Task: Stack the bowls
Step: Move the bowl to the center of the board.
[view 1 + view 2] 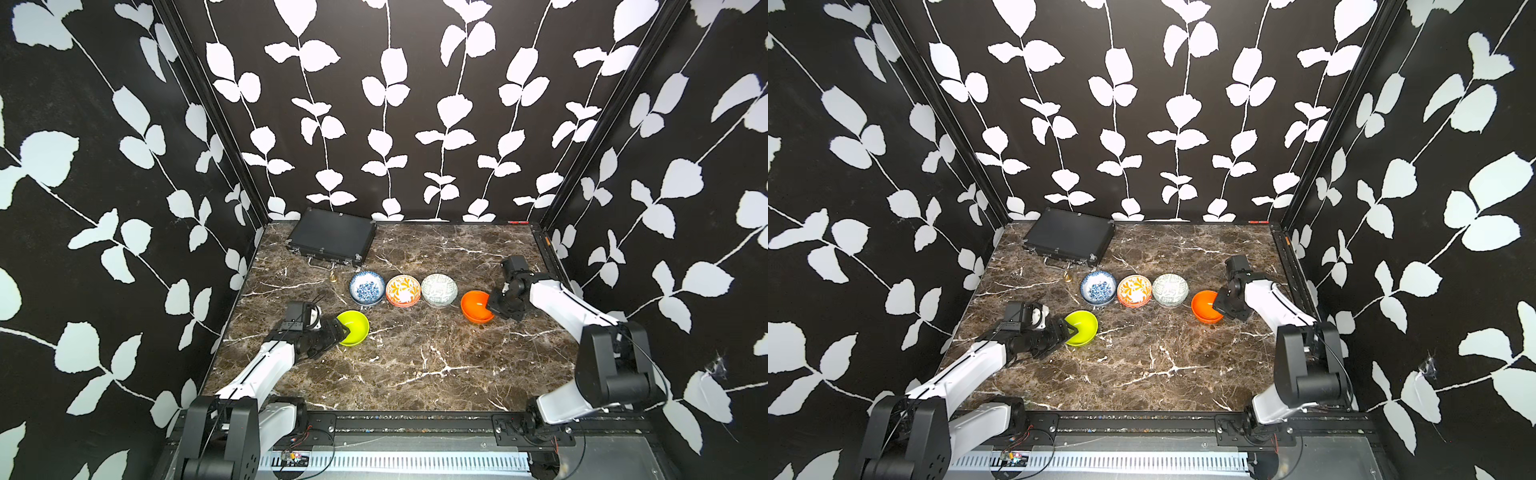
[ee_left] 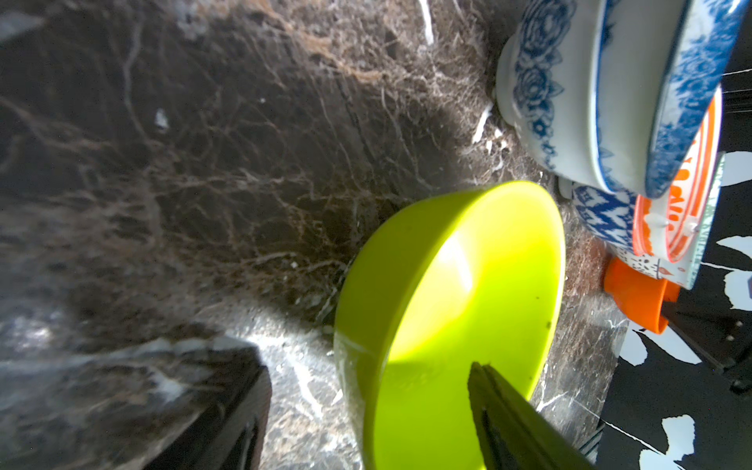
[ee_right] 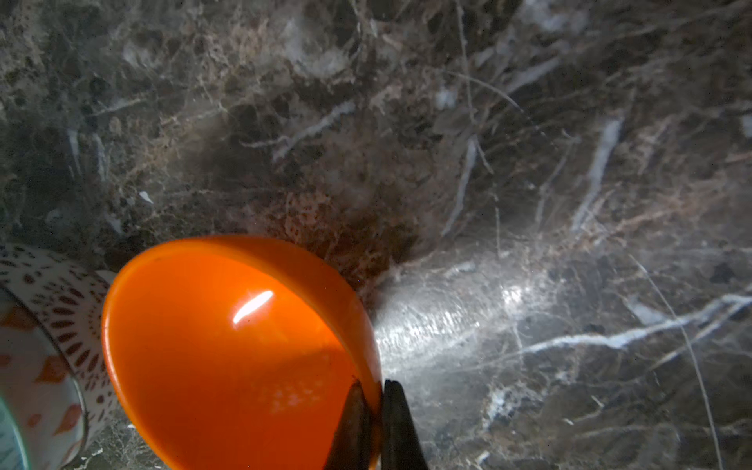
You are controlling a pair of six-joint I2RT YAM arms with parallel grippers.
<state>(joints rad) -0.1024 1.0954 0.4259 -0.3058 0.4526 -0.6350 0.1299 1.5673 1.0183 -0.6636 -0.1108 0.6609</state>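
Note:
A plain lime bowl sits at the front left of the marble table. My left gripper is open astride its near rim, one finger inside and one outside. A plain orange bowl stands at the right, tilted. My right gripper is shut on its rim. Between them runs a row of bowls: blue-white floral with another nested in it, orange-white patterned, pale green patterned.
A flat black case lies at the back left, with a small brass object just in front of it. Leaf-patterned walls close the table on three sides. Bare marble stretches across the front.

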